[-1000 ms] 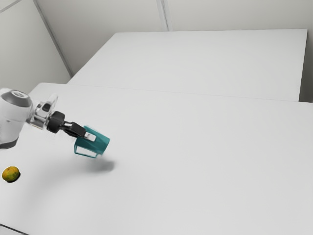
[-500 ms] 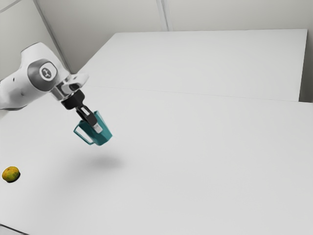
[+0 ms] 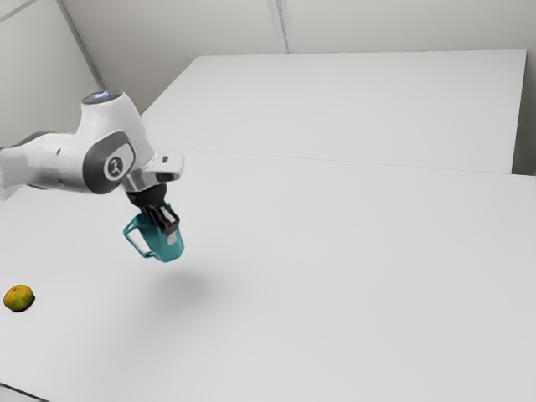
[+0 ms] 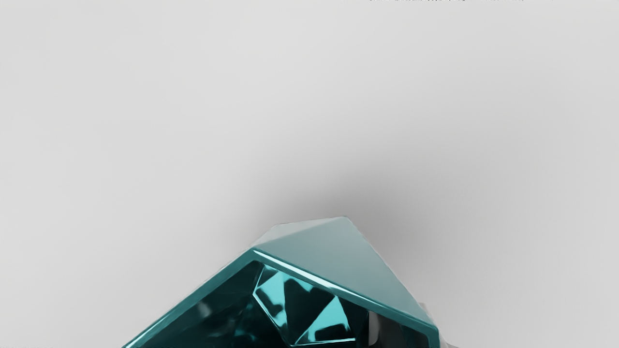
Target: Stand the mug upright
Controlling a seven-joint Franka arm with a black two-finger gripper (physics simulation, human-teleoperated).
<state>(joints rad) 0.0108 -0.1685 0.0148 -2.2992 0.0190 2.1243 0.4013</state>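
The black two-finger end effector (image 3: 172, 234) is gripping the glossy, faceted teal mug (image 3: 167, 249) seemingly by its wall, holding it slightly tilted above the white counter (image 3: 352, 276), so the righting is now needing levelling, then lowering onto its base.

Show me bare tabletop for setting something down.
Crowded: around the raised mug, held by the pincer. Bare: the table from the mug's shadow toward the exterior view's right, and between that shadow and the fruit.

The teal mug (image 4: 338, 256) shows its angular rim and open mouth, with glossy, bright and dark facets inside; a soft shadow (image 4: 372, 193) lies on the pale worktop (image 4: 145, 121) near it.
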